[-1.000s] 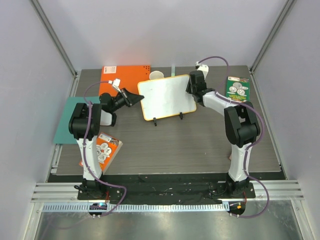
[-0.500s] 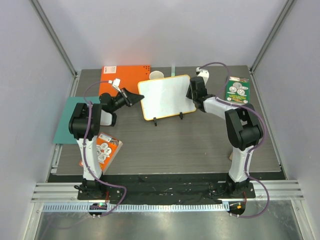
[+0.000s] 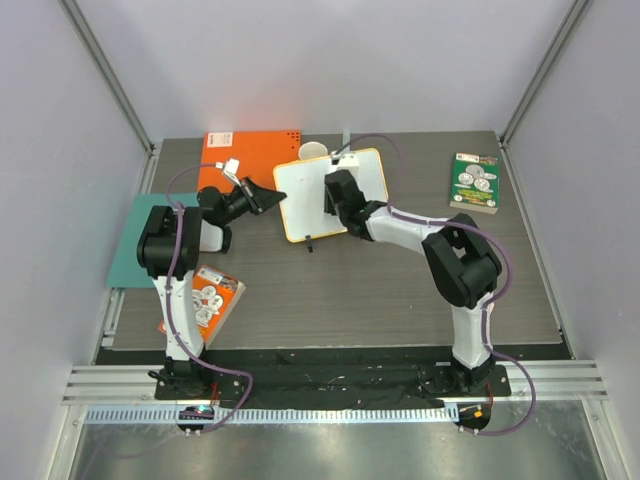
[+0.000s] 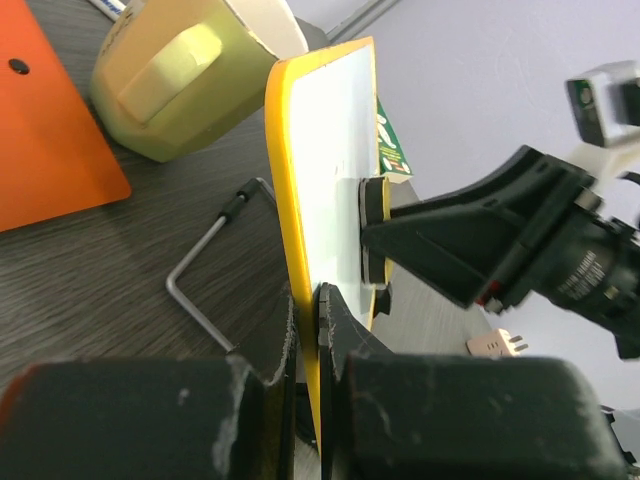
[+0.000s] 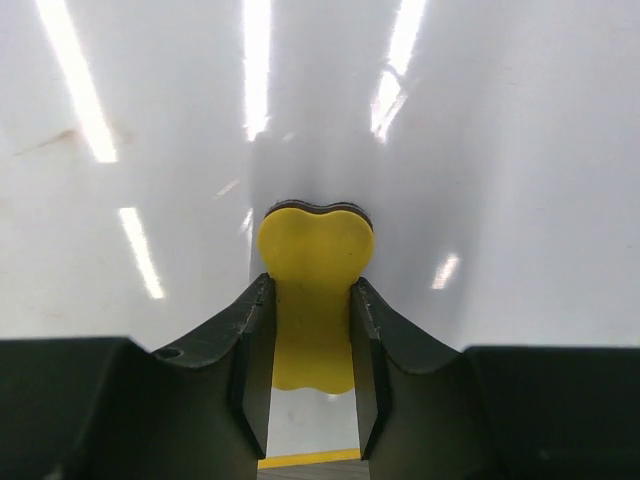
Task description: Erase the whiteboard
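Whiteboard [image 3: 300,200] rim pinched in left jaws, right jaws pinching yellow eraser [image 5: 315,245] against its face

- The right gripper [image 5: 311,290] is clamping a yellow eraser [image 5: 314,250] between its black fingers [image 5: 250,330].
- The eraser's dark pad is resting against the glossy whiteboard [image 5: 500,150], which is reflecting light streaks.
- A faint reddish smudge [image 5: 45,143] is showing at 10 o'clock.
- A strip of yellow rim [image 5: 305,458] is showing at 6 o'clock.

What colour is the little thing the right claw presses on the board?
Yellow eraser, dark pad; clearest in the right wrist view.
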Robot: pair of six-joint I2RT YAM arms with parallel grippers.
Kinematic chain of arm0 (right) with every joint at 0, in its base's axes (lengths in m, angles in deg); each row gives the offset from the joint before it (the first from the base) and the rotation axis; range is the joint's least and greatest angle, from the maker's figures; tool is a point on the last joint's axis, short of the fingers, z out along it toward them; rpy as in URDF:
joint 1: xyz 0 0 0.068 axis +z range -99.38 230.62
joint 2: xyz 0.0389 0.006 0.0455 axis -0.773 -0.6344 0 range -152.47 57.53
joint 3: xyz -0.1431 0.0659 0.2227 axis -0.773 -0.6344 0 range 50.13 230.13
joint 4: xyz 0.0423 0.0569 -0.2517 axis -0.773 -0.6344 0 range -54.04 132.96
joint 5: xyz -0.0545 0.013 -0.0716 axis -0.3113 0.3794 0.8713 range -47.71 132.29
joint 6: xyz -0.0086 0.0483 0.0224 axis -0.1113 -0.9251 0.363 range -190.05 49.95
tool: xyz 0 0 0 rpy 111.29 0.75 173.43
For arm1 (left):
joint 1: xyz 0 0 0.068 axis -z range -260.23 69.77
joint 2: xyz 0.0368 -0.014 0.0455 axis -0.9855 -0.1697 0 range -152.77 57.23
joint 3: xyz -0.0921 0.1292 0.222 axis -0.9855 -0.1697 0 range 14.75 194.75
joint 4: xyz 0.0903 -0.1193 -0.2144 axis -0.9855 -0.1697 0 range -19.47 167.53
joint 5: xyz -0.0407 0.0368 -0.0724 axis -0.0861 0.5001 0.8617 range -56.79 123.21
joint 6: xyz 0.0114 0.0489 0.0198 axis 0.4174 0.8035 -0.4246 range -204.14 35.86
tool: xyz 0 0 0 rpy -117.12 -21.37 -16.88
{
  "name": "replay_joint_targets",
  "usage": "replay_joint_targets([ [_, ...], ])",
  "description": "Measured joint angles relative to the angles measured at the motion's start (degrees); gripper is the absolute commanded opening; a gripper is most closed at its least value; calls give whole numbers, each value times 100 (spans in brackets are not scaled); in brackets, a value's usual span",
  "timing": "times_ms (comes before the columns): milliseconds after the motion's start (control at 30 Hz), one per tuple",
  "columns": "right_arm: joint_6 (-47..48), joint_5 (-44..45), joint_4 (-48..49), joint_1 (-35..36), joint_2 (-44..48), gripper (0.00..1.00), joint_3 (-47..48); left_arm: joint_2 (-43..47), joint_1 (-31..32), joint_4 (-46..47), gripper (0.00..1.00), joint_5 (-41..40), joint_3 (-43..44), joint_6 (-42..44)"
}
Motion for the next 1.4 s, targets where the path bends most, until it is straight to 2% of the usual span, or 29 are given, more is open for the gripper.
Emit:
replay_joint_targets([
  [200, 35, 310, -197, 459, -472, 1, 664, -57, -39, -37, 0, -44, -7, 26],
  [400, 35, 389, -317, 472, -601, 1, 892, -68, -50, -2, 0, -120, -7, 22],
  [667, 63, 256, -599, 505, -1051, 1, 1746, -76, -92, 39, 0, -258, -7, 24],
  [1100, 328, 59, -1609, 656, -2159, 1, 4074, -92, -111, 26, 0, -310, -7, 24],
  [1267, 398, 59, -1687, 667, -2236, 1, 4192, -98, -116, 4, 0, -317, -7, 24],
  [1400, 398, 76, -1392, 686, -2124, 1, 3862, -101, -114, -17, 0, -304, -7, 22],
])
